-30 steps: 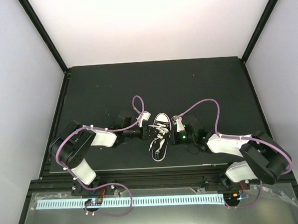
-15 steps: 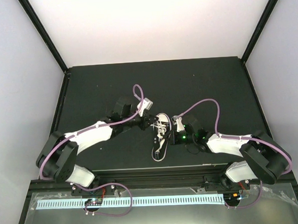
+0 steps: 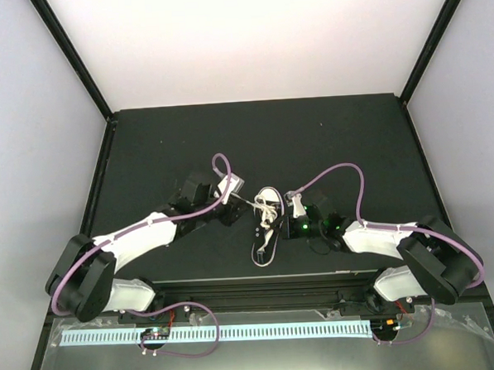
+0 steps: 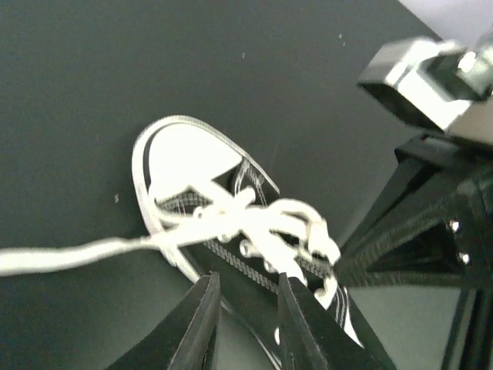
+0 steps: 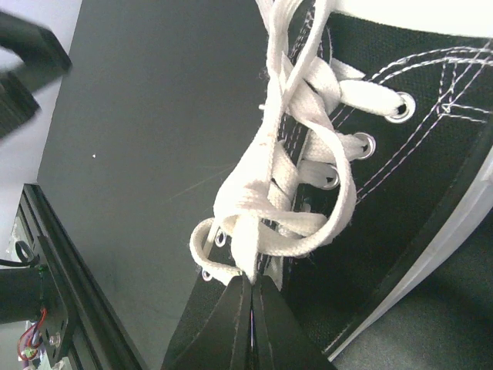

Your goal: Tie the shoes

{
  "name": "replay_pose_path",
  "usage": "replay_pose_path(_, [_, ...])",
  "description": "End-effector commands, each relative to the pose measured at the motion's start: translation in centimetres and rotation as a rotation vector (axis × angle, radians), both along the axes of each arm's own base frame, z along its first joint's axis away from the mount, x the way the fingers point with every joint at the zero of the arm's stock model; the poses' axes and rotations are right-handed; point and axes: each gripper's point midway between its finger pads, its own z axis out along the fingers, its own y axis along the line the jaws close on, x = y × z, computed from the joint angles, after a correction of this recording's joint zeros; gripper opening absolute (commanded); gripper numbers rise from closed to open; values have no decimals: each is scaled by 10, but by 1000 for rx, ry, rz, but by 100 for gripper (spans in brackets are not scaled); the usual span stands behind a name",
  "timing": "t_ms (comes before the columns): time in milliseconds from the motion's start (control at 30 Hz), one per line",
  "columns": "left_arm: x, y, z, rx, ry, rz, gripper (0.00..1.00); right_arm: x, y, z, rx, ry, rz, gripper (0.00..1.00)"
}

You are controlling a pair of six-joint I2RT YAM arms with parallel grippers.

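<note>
The small black sneaker (image 3: 268, 205) with white toe cap lies mid-table, toe pointing away. In the left wrist view the shoe (image 4: 189, 158) sits just beyond my left gripper (image 4: 246, 281), which is open and empty above the shoe's side. One white lace strand (image 4: 69, 256) runs off to the left. My right gripper (image 5: 251, 284) is shut on a loop of the white laces (image 5: 266, 204) bunched over the shoe's eyelets (image 5: 400, 177). In the top view the left gripper (image 3: 237, 206) is left of the shoe and the right gripper (image 3: 281, 227) is at its right side.
The black mat (image 3: 327, 139) ends at a metal rail (image 3: 235, 278) near the arm bases. The right arm (image 4: 431, 231) shows close beside the shoe in the left wrist view. Purple cables (image 3: 337, 174) arch over both arms.
My left arm reached in over the shoe's toe, then drew back to the left. A lace strand now stretches left from the shoe. The right gripper has held its place.
</note>
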Motion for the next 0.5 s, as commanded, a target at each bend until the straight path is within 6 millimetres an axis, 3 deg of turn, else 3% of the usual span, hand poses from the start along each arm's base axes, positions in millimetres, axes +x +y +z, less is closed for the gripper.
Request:
replay_pose_path(0, [-9,12,-6,-12,25,46,28,0,4,7,13,-21,21,2])
replay_pose_path(100, [-17,11,-14,-43,97,57,40,0,4,7,10,-23,21,2])
replay_pose_path(267, [-22,-13,-23,-149,209,17,42,1,6,6,17,-19,20,2])
replay_pose_path(467, [-14,-35,-39,-74,231,10,45,1,4,7,17,-21,14,2])
